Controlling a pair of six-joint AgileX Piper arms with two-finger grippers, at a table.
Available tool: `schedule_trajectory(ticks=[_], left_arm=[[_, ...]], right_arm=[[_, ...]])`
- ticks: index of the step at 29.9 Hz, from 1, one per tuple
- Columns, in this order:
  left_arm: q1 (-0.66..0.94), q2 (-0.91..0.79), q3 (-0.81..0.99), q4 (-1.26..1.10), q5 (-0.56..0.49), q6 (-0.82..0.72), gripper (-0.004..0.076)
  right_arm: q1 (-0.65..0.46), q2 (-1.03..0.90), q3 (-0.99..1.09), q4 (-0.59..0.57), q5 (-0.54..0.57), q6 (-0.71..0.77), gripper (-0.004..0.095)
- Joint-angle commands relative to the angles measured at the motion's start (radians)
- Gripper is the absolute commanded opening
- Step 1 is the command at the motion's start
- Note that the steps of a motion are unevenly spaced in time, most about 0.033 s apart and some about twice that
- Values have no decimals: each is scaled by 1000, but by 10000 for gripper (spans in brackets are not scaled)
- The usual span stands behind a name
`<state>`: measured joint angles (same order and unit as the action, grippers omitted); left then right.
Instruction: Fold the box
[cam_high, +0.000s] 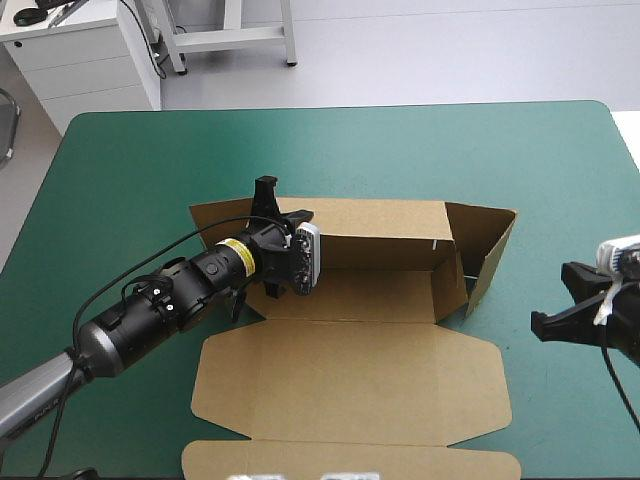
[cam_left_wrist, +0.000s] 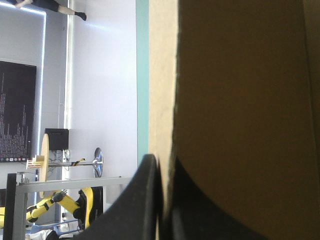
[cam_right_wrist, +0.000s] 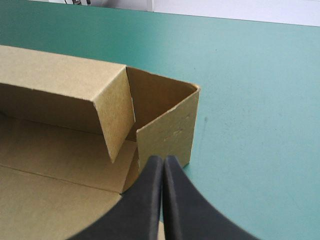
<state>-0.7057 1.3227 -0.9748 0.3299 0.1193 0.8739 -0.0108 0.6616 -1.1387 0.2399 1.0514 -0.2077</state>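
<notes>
Your left claw (cam_left_wrist: 162, 165) pinches the 12 o'clock wall of the box (cam_high: 380, 350), seemingly light and stiff; right claw (cam_right_wrist: 163, 160) closed, empty.

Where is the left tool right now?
In the high view, the left tool grips the raised far wall of the box, near its left end.
</notes>
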Motion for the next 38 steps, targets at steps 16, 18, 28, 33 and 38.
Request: schedule_trajectory(ticks=[16, 18, 28, 33, 38], left_arm=[[6, -22, 20, 11, -9, -51, -8], [6, -22, 20, 11, -9, -51, -8], [6, -22, 20, 11, -9, -70, -8], [6, -22, 20, 11, -9, -70, -8], [6, -22, 20, 11, -9, -70, -8]], right_arm=[[-5, 432, -546, -110, 42, 68, 766], [-5, 496, -594, -112, 71, 75, 766], [-5, 787, -735, -101, 110, 152, 764], [-5, 915, -785, -69, 110, 162, 764], [-5, 1001, -792, -36, 134, 167, 764]])
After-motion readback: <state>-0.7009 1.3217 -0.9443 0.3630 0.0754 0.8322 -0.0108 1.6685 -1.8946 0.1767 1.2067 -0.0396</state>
